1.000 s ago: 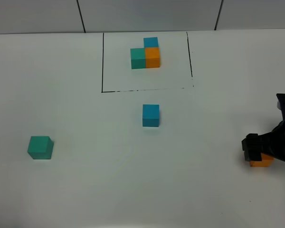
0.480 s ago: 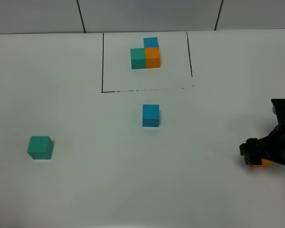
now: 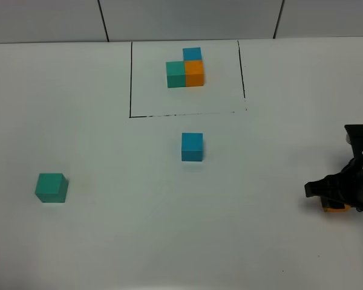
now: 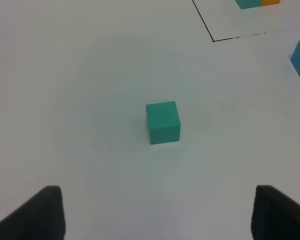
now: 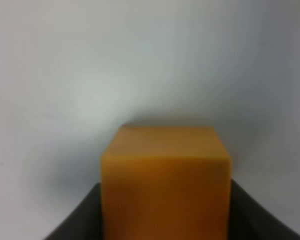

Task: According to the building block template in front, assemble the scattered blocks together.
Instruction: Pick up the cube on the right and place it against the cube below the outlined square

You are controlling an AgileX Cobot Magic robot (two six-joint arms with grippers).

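At the right edge of the worktop (image 3: 121, 241), the right gripper (image 3: 333, 200), just closed, is gripping the orange block (image 3: 337, 208), ready for carrying; the left gripper (image 4: 157, 212) is hanging open.

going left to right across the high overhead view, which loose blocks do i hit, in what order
teal block -> blue block -> orange block

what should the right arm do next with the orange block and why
Probably lift straight up a little: the right gripper is shut on the orange block, which sits far right of the blue block it should join, as in the template.
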